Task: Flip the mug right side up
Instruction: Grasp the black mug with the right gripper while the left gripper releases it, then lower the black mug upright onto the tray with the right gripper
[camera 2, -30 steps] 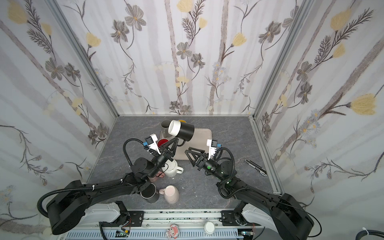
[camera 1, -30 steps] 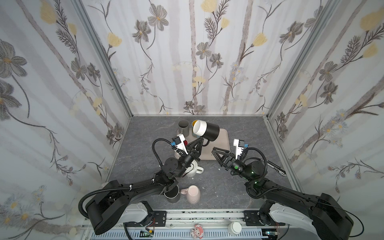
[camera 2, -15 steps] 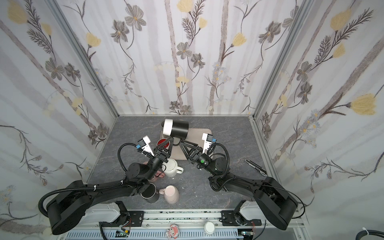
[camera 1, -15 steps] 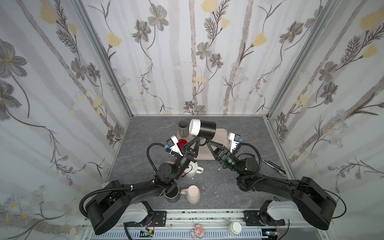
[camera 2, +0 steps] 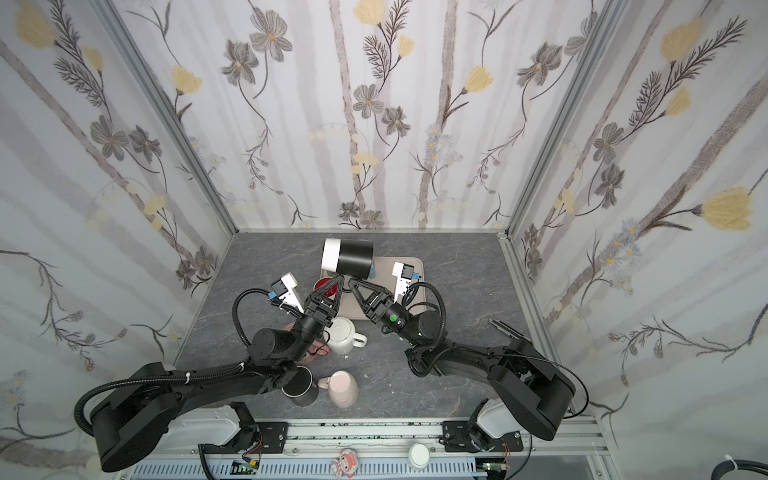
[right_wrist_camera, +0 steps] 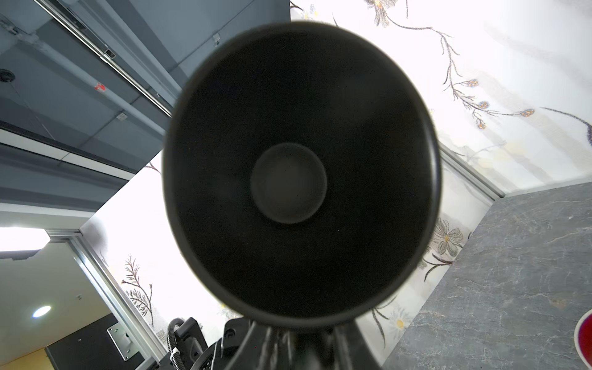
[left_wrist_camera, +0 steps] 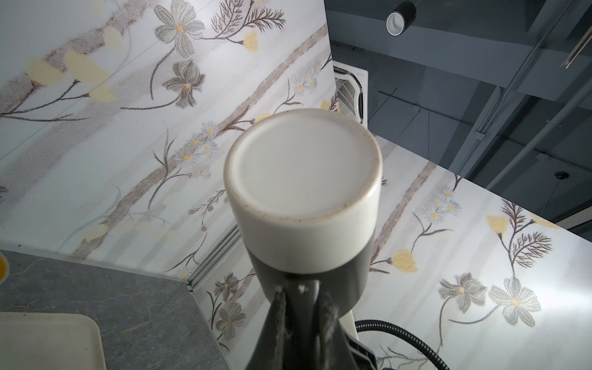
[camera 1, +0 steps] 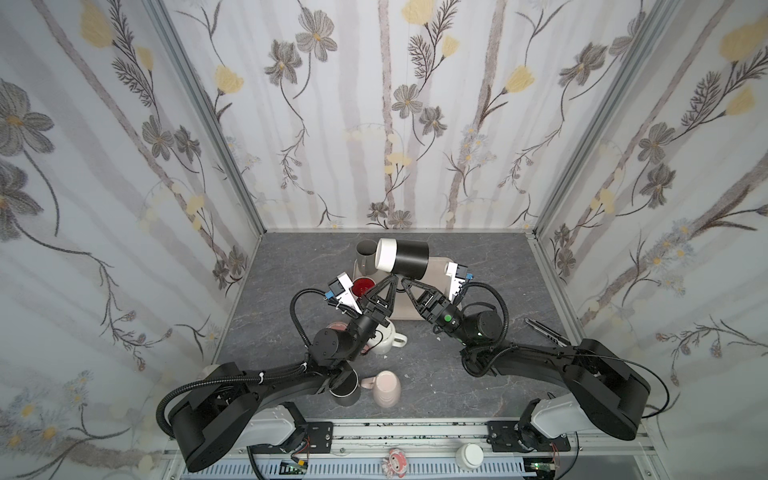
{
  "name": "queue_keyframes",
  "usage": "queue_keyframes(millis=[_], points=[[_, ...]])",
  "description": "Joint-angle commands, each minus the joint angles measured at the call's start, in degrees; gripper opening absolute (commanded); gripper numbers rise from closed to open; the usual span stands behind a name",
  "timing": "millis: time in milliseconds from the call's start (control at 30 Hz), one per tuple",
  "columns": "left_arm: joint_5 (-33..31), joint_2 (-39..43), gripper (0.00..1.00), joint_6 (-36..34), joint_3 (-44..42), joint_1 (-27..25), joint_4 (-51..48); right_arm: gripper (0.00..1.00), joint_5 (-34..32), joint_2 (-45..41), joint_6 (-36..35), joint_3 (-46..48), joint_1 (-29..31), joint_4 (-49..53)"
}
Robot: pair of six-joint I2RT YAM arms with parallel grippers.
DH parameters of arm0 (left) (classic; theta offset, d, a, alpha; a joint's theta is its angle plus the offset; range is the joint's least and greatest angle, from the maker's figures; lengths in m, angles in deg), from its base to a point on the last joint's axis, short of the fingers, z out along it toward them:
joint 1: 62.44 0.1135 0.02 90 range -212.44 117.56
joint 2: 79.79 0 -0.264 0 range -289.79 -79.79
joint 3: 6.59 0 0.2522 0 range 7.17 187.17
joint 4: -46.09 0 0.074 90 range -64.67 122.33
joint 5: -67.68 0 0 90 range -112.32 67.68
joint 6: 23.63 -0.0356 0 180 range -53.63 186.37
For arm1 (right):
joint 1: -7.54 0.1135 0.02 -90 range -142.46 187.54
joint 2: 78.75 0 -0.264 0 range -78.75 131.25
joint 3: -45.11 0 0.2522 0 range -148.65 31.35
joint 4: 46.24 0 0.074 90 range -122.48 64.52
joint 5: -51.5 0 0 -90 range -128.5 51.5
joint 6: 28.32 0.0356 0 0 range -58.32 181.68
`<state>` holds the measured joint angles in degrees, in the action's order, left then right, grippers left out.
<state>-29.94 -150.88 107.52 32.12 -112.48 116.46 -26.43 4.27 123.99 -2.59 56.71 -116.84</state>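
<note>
1. The black ceramic mug with a white base band (camera 1: 402, 257) hangs in the air on its side above the back of the beige plastic tray (camera 1: 434, 270). Its base points toward the left arm and its mouth toward the right arm.
2. The left pincer (camera 1: 390, 279) is clamped narrow on the mug's underside. The handle shows between its fingers.
3. The right pincer (camera 1: 404, 282) sits at the mouth end with jaws that look narrow. I cannot tell whether they have actually caught the rim.
4. If the left pincer lets go before that second hold is sure, the mug would likely drop. The tray, the red-lined cup (camera 1: 363, 286) and the grey tumbler (camera 1: 365, 249) lie below it.
5. The left hold is on the handle, with the mug's bulk above it. During the turn it could swivel or slip in the pinch.
6. The two pincer tips are just beside each other. Uneven motion could knock them together or twist the mug between the arms.
7. The grey marbled worktop (camera 1: 478, 266) is crowded near the middle. A tilted set-down, or one that lands on other crockery, could tip the mug over.
</note>
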Motion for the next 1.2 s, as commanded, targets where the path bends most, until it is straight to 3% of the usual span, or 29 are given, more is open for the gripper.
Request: queue_keyframes(millis=[0,33,100,133,200,267,467,567,667,867,967,1167], points=[[0.15,0.93,0.00,0.87,0.07,0.11,4.23,0.05,0.67,0.30,0.47,-0.67,0.14,-4.18],[0.10,1.07,0.00,0.95,-0.12,0.03,3.84,0.00,0.68,0.12,0.31,-0.64,0.14,-4.14],[-0.21,1.63,0.00,1.31,-0.03,0.07,2.05,0.00,0.50,-0.60,-0.49,-0.52,0.04,-3.02],[-0.25,2.01,0.07,1.31,-0.06,0.00,1.24,0.00,0.20,-1.19,-1.02,-0.38,0.03,-2.07],[-0.56,3.17,0.42,1.25,-0.18,0.00,-0.97,0.00,-0.82,-2.90,-2.74,0.36,-0.20,0.54],[-0.86,4.37,0.67,1.24,-0.48,-0.01,-3.09,0.00,-1.58,-4.98,-3.81,1.13,-0.97,3.72],[0.49,8.43,0.99,-0.13,-1.80,-0.22,-8.85,0.00,-3.01,-12.96,-9.03,3.95,-5.67,18.02],[-0.57,11.57,1.00,-1.20,-3.22,-0.19,-12.52,0.00,-2.48,-16.50,-13.04,3.38,-8.46,29.32],[-1.83,15.39,1.00,-3.19,-3.68,-0.23,-18.96,0.00,-2.15,-17.98,-20.34,-0.96,-10.55,47.50],[-4.87,22.41,1.00,-7.46,-4.55,-0.23,-31.16,0.00,-1.82,-12.47,-35.34,-13.49,-14.83,77.75],[-6.01,25.24,1.00,-8.68,-5.39,-0.23,-34.92,0.00,-4.31,-8.08,-40.37,-17.05,-15.58,85.75],[-8.26,29.38,1.00,-9.64,-7.18,-0.10,-38.38,0.00,-15.93,0.83,-46.17,-24.55,-16.56,92.45]])
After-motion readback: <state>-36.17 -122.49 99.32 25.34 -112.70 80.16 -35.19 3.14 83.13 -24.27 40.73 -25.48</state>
